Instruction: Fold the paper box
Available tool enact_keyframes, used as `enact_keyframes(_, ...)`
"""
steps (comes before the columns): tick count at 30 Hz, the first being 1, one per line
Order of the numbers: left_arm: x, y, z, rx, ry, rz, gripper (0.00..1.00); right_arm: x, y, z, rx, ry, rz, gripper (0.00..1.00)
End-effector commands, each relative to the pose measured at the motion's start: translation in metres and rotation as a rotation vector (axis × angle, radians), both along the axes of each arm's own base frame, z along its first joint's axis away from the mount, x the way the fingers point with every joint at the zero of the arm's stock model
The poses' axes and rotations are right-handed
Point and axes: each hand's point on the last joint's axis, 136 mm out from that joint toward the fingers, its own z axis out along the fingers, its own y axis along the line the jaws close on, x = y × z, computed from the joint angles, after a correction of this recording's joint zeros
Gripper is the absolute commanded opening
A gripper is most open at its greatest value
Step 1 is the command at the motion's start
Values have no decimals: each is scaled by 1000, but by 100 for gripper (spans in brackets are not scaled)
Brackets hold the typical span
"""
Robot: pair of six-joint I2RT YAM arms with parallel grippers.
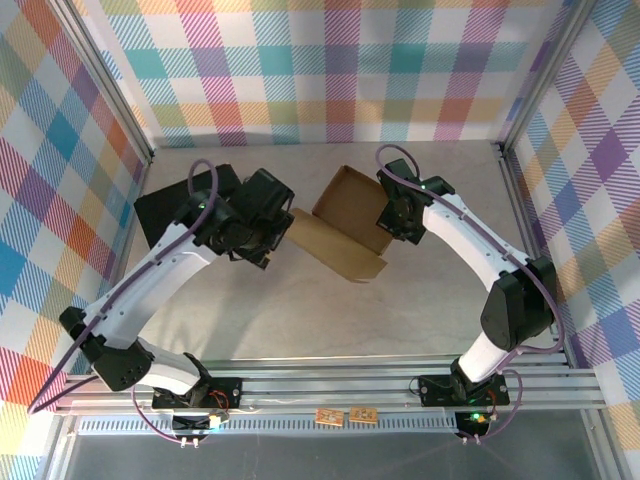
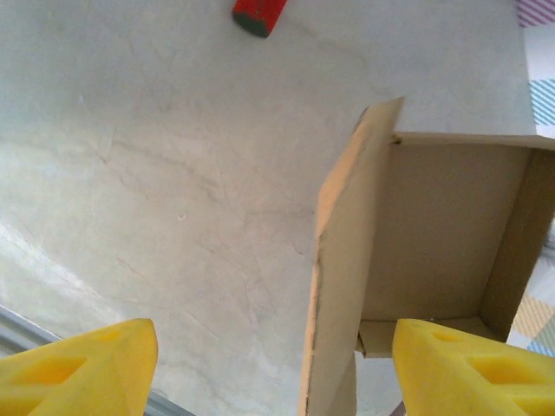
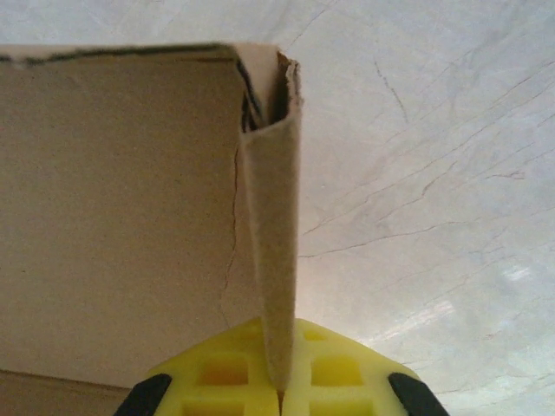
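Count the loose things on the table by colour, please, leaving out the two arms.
Brown: 1, the paper box
Black: 1, the case
Red: 1, the small block
Total: 3

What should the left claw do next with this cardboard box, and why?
Probably close the left claw on the flap of the paper box: its fingers stand open with that flap between them, while the right claw is clamped on a box wall, steadying it.
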Motion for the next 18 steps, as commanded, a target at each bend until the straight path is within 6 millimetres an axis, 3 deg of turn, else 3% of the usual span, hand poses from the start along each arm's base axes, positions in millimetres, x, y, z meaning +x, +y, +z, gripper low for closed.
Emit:
enact_keyframes(1,0,-25,-15,-108,55,63,72,4,9,0,58,-14,-37,0)
enact_keyframes(7,3,-46,-30,-60,97,17,66,1,8,-5,59,2,-41,0)
enact_keyframes(12,-1,-44,-44,-8,131,20,56,-1,11,-10,65,18,-36,0)
enact_keyframes(18,-2,-35,-40,62,145,34,52,-7,6,-15,16,45,-30,0)
